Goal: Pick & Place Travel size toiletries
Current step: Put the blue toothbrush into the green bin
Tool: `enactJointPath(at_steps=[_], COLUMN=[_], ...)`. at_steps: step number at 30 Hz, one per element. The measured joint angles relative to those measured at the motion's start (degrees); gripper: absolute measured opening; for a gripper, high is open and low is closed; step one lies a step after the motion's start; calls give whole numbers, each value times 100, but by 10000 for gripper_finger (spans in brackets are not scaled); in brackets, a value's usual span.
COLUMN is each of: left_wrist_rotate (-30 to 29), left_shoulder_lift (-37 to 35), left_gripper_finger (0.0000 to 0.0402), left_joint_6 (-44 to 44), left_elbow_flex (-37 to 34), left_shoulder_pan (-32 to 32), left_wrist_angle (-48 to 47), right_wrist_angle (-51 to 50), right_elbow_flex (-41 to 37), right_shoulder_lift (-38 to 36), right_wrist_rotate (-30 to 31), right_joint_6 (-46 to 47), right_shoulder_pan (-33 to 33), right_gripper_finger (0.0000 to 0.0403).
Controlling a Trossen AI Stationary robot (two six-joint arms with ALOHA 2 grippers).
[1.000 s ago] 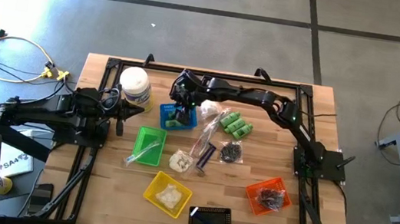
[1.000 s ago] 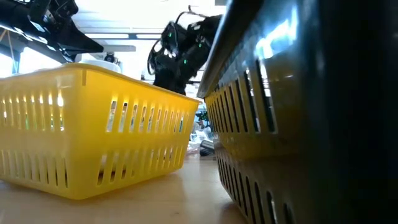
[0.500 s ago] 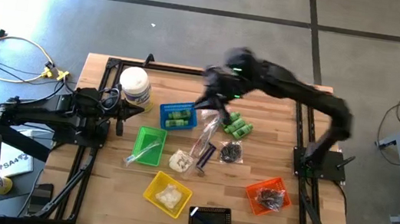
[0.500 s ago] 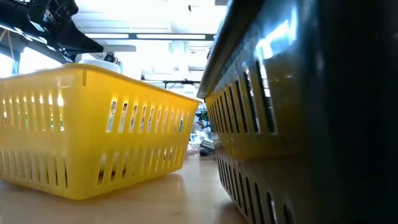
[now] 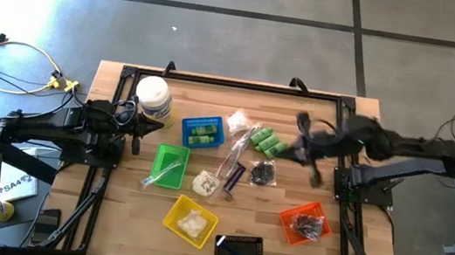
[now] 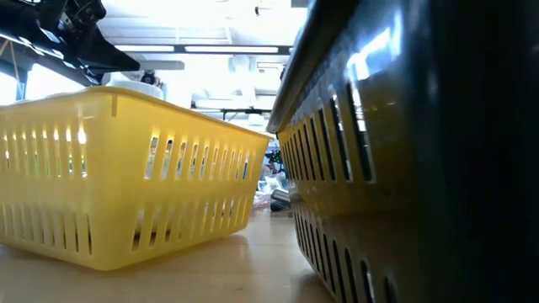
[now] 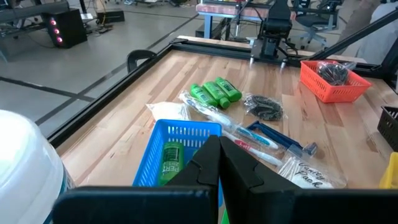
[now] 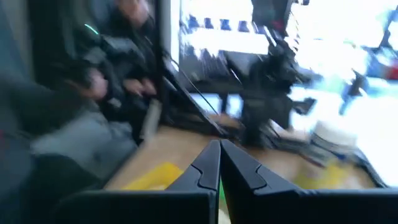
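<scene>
Travel size toiletries lie mid-table: green bottles (image 5: pixel 268 142) (image 7: pixel 216 92), clear sachets with sticks (image 5: pixel 237 155), a white packet (image 5: pixel 205 182) and dark pieces (image 5: pixel 263 174). More green bottles lie in the blue basket (image 5: pixel 203 130) (image 7: pixel 177 152). My right gripper (image 5: pixel 303 142) (image 8: pixel 219 155) hangs blurred over the table's right part, shut and empty, pointing toward the left edge. My left gripper (image 5: pixel 138 125) (image 7: pixel 219 149) waits shut at the left, beside the white-lidded jar (image 5: pixel 152 96).
A green basket (image 5: pixel 170 164) holds a sachet, a yellow basket (image 5: pixel 191 220) (image 6: pixel 126 168) white packets, an orange basket (image 5: pixel 303 223) dark pieces. A black basket (image 5: pixel 239 254) (image 6: pixel 421 151) stands at the near edge. Bare wood shows at the far right.
My right arm has left the blue basket, risen and swung fast across the green bottles toward the table's right edge, leaving the low view. The toiletries and baskets have stayed in place.
</scene>
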Motion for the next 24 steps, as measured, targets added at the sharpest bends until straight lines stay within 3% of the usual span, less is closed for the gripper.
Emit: enactJointPath(at_steps=[3, 8, 15, 20, 24], left_wrist_rotate=[49, 114, 475, 668, 524], left_shoulder_lift=[0, 2, 422, 1957, 3557], left_gripper_finger=[0, 0, 0, 0, 0], left_joint_6=[-13, -5, -292, -363, -436], left_elbow_flex=[0, -2, 85, 703, 1868], left_shoulder_pan=[0, 0, 0, 0, 0], left_wrist_angle=[-76, 100, 1500, 2114, 1604], right_wrist_angle=[1338, 2039, 2556, 3158, 3251], right_elbow_flex=[-1128, -2496, -3463, -3929, -4128], right_shoulder_lift=[-865, -2063, -2333, -2347, -2347], right_wrist_rotate=[-52, 554, 655, 668, 826], right_joint_6=[449, 906, 1185, 1176, 1086], right_shoulder_pan=[-17, -18, 138, 353, 493], right_gripper_finger=[3, 3, 3, 3, 3])
